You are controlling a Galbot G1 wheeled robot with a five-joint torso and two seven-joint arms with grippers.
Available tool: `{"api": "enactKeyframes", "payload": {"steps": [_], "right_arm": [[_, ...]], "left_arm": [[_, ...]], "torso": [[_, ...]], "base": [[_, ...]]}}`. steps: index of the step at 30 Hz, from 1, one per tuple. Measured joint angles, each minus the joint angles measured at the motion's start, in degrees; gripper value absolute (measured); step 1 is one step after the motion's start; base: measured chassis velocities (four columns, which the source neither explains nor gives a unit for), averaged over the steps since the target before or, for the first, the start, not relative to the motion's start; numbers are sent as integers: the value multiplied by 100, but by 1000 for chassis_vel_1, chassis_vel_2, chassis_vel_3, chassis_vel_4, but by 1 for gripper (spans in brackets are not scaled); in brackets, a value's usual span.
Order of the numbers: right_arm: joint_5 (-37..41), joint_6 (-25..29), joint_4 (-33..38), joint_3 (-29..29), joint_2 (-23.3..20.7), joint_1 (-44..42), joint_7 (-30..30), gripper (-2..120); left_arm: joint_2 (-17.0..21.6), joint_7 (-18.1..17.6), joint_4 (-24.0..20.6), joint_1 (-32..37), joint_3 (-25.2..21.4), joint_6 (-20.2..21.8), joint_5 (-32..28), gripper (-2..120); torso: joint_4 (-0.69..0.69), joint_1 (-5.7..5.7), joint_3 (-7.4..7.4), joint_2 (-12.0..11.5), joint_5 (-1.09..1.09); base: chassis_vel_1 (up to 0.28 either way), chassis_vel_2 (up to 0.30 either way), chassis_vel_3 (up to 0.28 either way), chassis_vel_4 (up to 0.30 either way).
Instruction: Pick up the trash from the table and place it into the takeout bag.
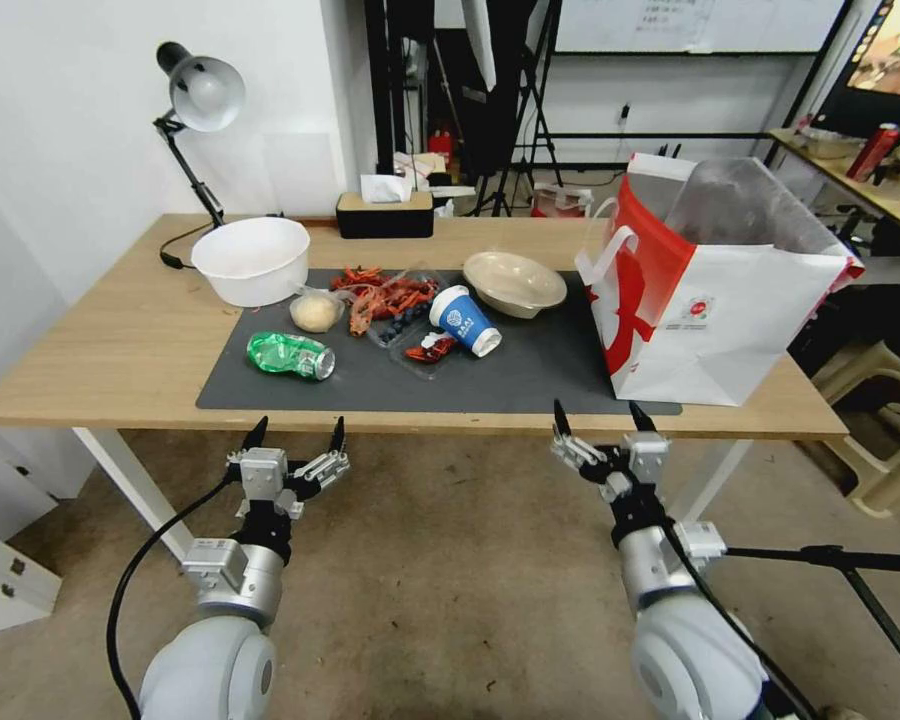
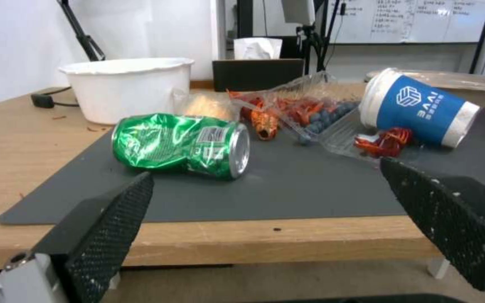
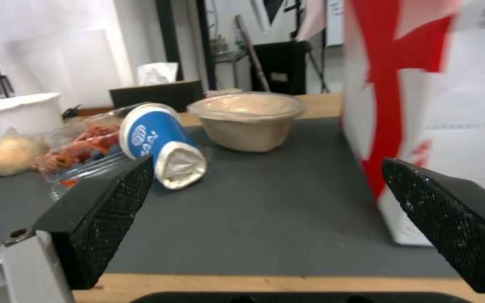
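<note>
Both the left gripper [image 1: 297, 438] and right gripper [image 1: 600, 418] wait wide open, and the can [image 1: 291, 355] looks light and bent, best pinched around its middle.

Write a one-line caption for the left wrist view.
Open left gripper faces a crushed green can on the dark mat.

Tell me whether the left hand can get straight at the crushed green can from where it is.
Probably yes. The left hand is open off the table's near edge, and the crushed green can lies right ahead on the mat with nothing between.
</note>
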Motion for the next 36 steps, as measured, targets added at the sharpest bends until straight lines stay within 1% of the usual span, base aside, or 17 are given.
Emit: {"api": "enactKeyframes", "payload": {"steps": [2,4,6,8,9,11,13,14,17,19,20,22,24,25,27,29,36], "right_arm": [[114,-40,-34,-26,-48,101,-4,100],[572,-214,-185,-142,-242,483,-20,100],[697,-273,-231,-186,-293,605,-20,100],[1030,-456,-413,-352,-417,1078,2,100],[1030,-456,-413,-352,-417,1078,2,100],[1258,-563,-601,-511,-498,1542,-2,100],[1335,-586,-659,-563,-526,1661,-15,100],[1611,-653,-840,-719,-612,2011,-77,100],[1900,-730,-1034,-885,-686,2321,-145,100],[2381,-883,-1455,-1147,-762,2856,-240,100],[2381,-883,-1455,-1147,-762,2856,-240,100],[2590,-983,-1881,-1333,-727,3325,-291,100],[2626,-1010,-2006,-1387,-702,3460,-297,100],[2681,-1055,-2242,-1492,-644,3711,-306,100],[2701,-1072,-2379,-1558,-610,3847,-327,100],[2822,-1115,-2709,-1755,-533,4166,-410,100],[2957,-1178,-3179,-2082,-399,4495,-525,100]], "left_arm": [[-4,0,9,-4,1,0,2,100],[-19,0,27,-9,1,-4,4,100],[-22,0,32,-10,0,-5,6,100],[-41,0,54,-19,-7,-17,20,100],[-41,0,54,-19,-7,-17,20,100],[-65,0,59,-32,-11,-20,38,100],[-69,1,61,-37,-10,-20,43,100],[-80,1,62,-53,-10,-20,54,100],[-90,2,64,-63,-11,-20,63,100],[-100,3,71,-69,-10,-19,76,100],[-100,3,71,-69,-10,-19,76,100],[-106,3,88,-68,-14,-21,87,100],[-107,3,94,-67,-16,-23,88,100],[-109,3,103,-66,-22,-30,91,100],[-109,3,105,-66,-27,-33,92,100],[-104,2,107,-68,-40,-35,92,100],[-96,-4,131,-78,-68,-39,91,100]], "torso": [[-1,0,0,0,1],[0,0,0,0,0],[-1,0,0,0,0],[-1,0,0,0,1],[-1,0,0,0,1],[0,0,0,0,0],[0,0,1,-1,1],[0,0,0,-1,0],[0,0,0,-1,0],[-1,0,0,0,0],[-1,0,0,0,0],[0,0,1,0,0],[-1,0,1,-1,-1],[-1,0,1,-1,0],[0,0,1,-1,-1],[0,0,1,-1,0],[-1,0,1,-1,0]], "base": [[0,0,0,0],[0,0,0,0],[0,0,0,0],[0,0,0,0],[0,0,0,0],[0,0,0,0],[0,0,0,0],[0,0,0,0],[0,0,0,0],[0,0,0,0],[0,0,0,0],[0,0,0,0],[0,0,0,0],[0,0,0,0],[0,0,0,0],[0,0,0,0],[0,0,0,0]]}}
